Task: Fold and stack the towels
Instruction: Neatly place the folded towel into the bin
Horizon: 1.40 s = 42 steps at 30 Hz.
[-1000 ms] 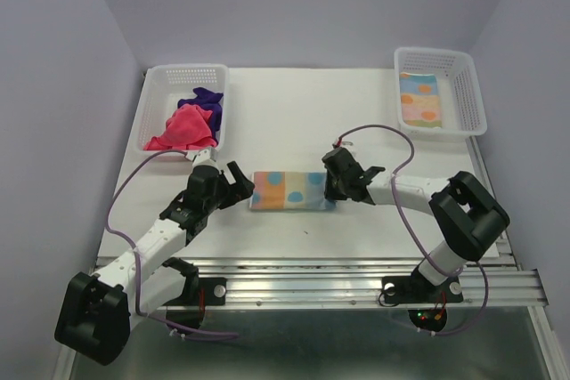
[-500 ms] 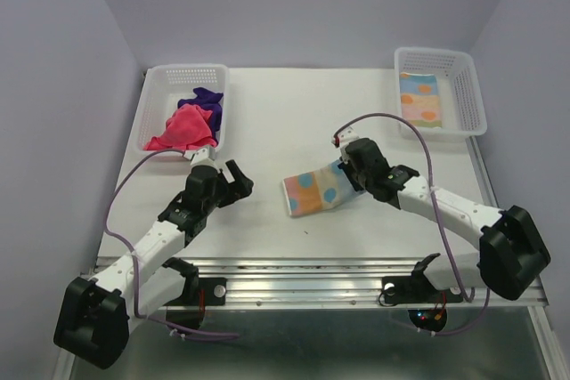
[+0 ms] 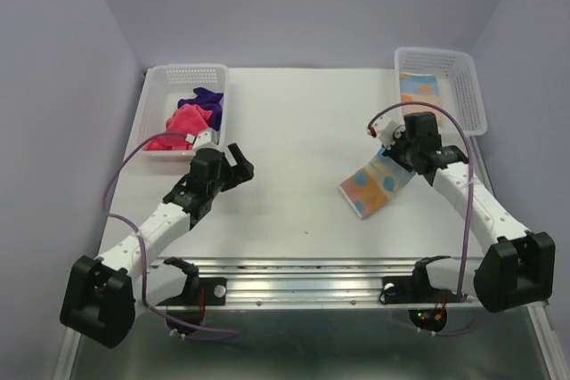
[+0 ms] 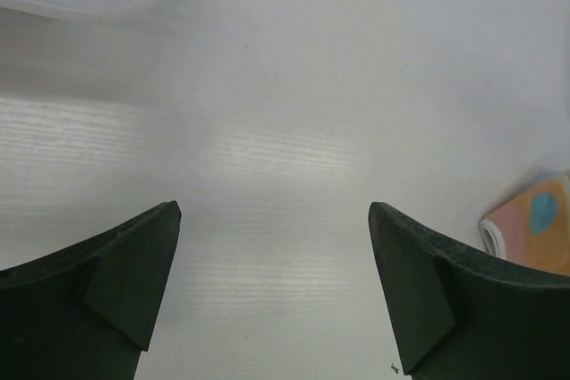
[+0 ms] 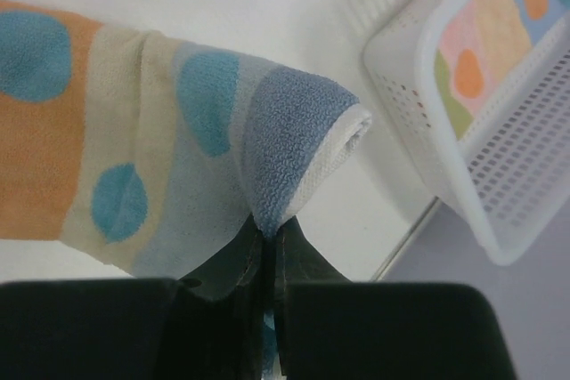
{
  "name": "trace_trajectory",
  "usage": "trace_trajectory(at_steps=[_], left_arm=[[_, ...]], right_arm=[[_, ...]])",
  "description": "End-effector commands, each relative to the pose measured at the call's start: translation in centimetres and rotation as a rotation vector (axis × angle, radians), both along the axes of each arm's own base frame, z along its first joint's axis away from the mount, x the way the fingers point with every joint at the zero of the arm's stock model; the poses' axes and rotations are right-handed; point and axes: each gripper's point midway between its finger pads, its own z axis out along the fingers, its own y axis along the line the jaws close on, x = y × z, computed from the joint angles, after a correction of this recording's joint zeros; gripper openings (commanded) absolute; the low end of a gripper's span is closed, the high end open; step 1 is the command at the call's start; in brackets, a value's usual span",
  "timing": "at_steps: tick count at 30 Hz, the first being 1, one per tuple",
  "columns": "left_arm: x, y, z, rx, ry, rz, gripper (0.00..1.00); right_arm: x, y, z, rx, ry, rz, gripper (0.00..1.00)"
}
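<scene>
Moved since half a second ago: my right gripper (image 3: 396, 150) has carried the folded patterned towel (image 3: 374, 186) rightward, nearer the right basket (image 3: 472, 100); my left gripper (image 3: 239, 166) has edged toward the left basket (image 3: 156, 77).

Top view: folded patterned towel trails down-left from my right gripper. Pink towel (image 3: 183, 126) and purple towel (image 3: 200, 97) lie in the left basket, and a second patterned towel (image 3: 419, 100) in the right basket.

Left wrist: jaws wide apart, nothing between them.

Right wrist: jaws pinched tight on the folded patterned towel's edge.
</scene>
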Motion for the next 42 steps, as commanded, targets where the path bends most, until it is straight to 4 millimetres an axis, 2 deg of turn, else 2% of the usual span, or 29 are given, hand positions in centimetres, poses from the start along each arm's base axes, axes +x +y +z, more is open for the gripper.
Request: trace_trajectory(at_steps=[1,6,9,10,13,14,16,19,20,21,25,27,28,29,32,34,37,38,42], left_arm=[[2.5,-0.2,2.8,0.032,-0.060,0.023,0.99],[3.9,0.3,3.0,0.060,-0.051,0.078,0.99],[4.6,0.5,3.6,0.071,-0.059,0.097,0.99],[4.8,0.7,3.8,0.079,-0.064,0.109,0.99],[5.1,1.4,3.8,0.109,-0.057,0.146,0.99],[5.3,1.5,4.3,0.109,-0.064,0.155,0.99],[5.6,1.8,4.7,0.114,-0.073,0.177,0.99],[5.4,2.2,4.5,0.128,-0.058,0.198,0.99],[5.4,2.3,4.6,0.129,-0.059,0.205,0.99],[5.4,2.3,4.6,0.128,-0.061,0.205,0.99],[5.4,2.6,4.9,0.128,-0.056,0.223,0.99],[5.3,2.7,5.0,0.127,-0.054,0.233,0.99],[5.3,2.8,5.1,0.125,-0.056,0.237,0.99],[5.2,2.8,5.2,0.124,-0.058,0.241,0.99],[5.1,3.1,5.5,0.123,-0.065,0.250,0.99],[5.0,3.1,5.7,0.121,-0.067,0.251,0.99],[4.9,3.5,5.9,0.128,-0.070,0.267,0.99],[4.9,3.6,5.9,0.131,-0.071,0.271,0.99],[4.7,4.1,5.8,0.149,-0.060,0.295,0.99]], right_arm=[[2.3,-1.2,3.6,-0.091,-0.031,0.148,0.04],[3.5,-3.7,4.6,-0.209,-0.025,0.192,0.04],[4.0,-5.7,5.4,-0.289,-0.022,0.228,0.04],[4.0,-6.9,5.7,-0.311,-0.021,0.219,0.04],[4.5,-8.3,6.8,-0.384,-0.033,0.258,0.03],[4.4,-9.8,7.0,-0.413,-0.025,0.250,0.03],[4.5,-11.2,7.6,-0.449,-0.032,0.248,0.03],[5.2,-12.3,8.6,-0.490,-0.094,0.258,0.03],[5.2,-12.3,8.5,-0.498,-0.112,0.262,0.03],[5.6,-12.4,9.4,-0.508,-0.151,0.253,0.03],[7.2,-12.7,10.4,-0.553,-0.257,0.244,0.03],[8.5,-12.8,11.8,-0.578,-0.362,0.219,0.03],[9.3,-12.8,13.5,-0.599,-0.452,0.205,0.03],[9.5,-12.7,13.3,-0.603,-0.469,0.211,0.03],[10.6,-12.0,14.8,-0.607,-0.573,0.226,0.03],[11.1,-11.7,14.9,-0.596,-0.590,0.238,0.03],[12.2,-12.3,15.5,-0.606,-0.633,0.197,0.02],[12.7,-12.5,16.5,-0.618,-0.681,0.174,0.02],[14.4,-13.5,17.2,-0.647,-0.712,0.126,0.02]])
